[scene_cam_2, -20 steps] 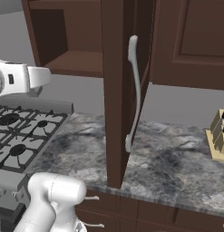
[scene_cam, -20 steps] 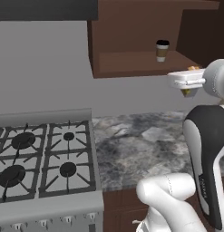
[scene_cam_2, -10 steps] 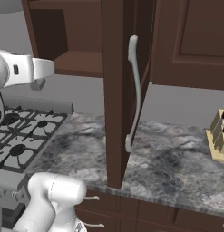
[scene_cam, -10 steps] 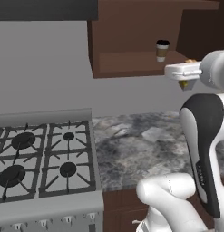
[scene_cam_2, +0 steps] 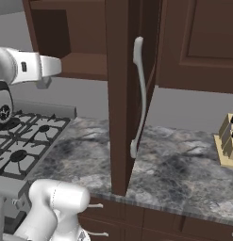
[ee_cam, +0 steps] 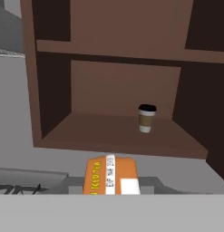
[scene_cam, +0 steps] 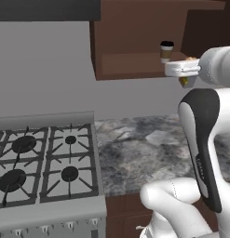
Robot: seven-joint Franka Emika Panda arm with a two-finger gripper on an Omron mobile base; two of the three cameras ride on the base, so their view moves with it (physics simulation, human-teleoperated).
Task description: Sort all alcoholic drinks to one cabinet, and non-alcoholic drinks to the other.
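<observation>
My gripper point(ee_cam: 111, 183) is shut on an orange drink carton with yellow lettering, held just below and in front of the open wall cabinet point(ee_cam: 50, 90). The tan paper coffee cup point(ee_cam: 146, 118) with a dark lid stands upright on that cabinet's bottom board, right of centre. From the left base view the cup point(scene_cam: 166, 51) sits just left of and behind my hand, and the carton point(scene_cam: 184, 82) peeks out beneath the gripper point(scene_cam: 185, 79). A panelled door point(scene_cam_2: 119, 94) with a long curved silver handle point(scene_cam_2: 139, 94) stands swung open.
A gas stove point(scene_cam: 37, 162) lies to the left under a grey hood point(scene_cam: 46, 9). The marbled counter point(scene_cam: 139, 148) runs below the cabinets. A knife block point(scene_cam_2: 227, 146) stands at the far right. A shelf board point(ee_cam: 131, 53) crosses the open cabinet above the cup.
My hand has risen with the carton and moved in toward the open cabinet's bottom edge. The cup has not moved.
</observation>
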